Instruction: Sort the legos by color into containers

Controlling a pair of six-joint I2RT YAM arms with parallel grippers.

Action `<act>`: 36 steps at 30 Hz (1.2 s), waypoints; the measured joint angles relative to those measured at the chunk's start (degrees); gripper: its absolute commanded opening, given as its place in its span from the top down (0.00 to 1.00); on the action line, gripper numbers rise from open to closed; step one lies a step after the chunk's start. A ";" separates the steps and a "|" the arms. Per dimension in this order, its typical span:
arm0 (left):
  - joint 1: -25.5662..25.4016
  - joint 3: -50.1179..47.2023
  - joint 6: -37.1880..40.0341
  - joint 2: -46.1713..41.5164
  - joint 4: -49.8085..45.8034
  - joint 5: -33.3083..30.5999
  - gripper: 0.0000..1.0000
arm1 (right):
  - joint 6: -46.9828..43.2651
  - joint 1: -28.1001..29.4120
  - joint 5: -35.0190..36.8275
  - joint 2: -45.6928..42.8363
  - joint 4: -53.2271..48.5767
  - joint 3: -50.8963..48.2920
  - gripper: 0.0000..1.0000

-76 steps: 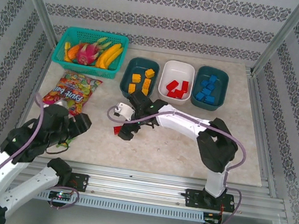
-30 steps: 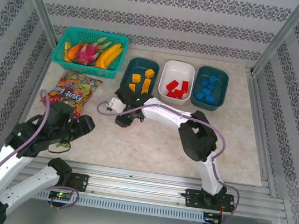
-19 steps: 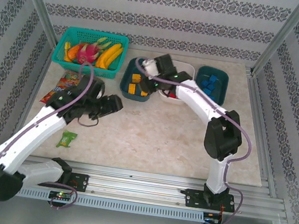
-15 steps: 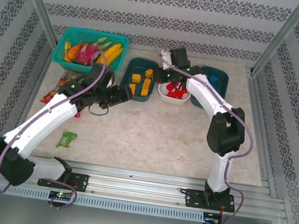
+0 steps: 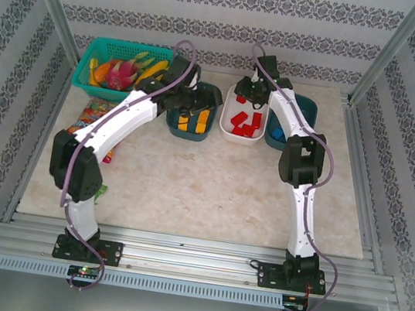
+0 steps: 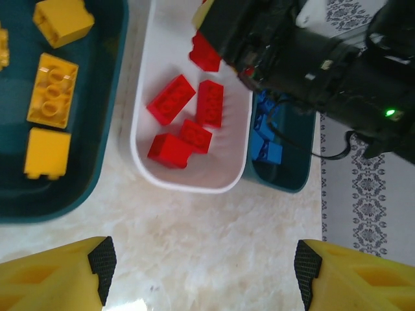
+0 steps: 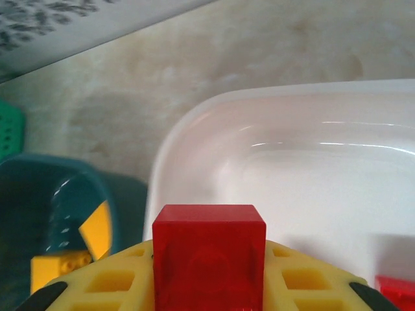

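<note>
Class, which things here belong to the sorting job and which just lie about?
Job: red legos, yellow legos, blue legos, white tub, teal tub, other teal tub, red lego in right gripper.
Lying about: mesh basket, toy fruit, snack bag.

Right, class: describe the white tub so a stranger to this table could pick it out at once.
At the far edge of the table, right of the teal mesh basket, three shallow tubs stand in a row. Take the middle one. This white tub, flanked by two dark teal tubs, alone holds red legos.
</note>
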 measured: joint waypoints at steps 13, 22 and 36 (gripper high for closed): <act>0.00 9.22 0.90 7.28 -0.28 0.76 0.25 | 9.38 -0.72 -2.69 7.45 -1.88 4.79 0.45; 0.00 6.29 1.25 4.74 -0.79 0.52 0.25 | 9.81 -0.59 -3.13 6.60 -1.73 3.76 0.39; 0.00 -12.92 1.29 -15.63 -3.08 -2.73 0.25 | 3.04 5.05 5.90 -41.05 11.87 -41.20 0.37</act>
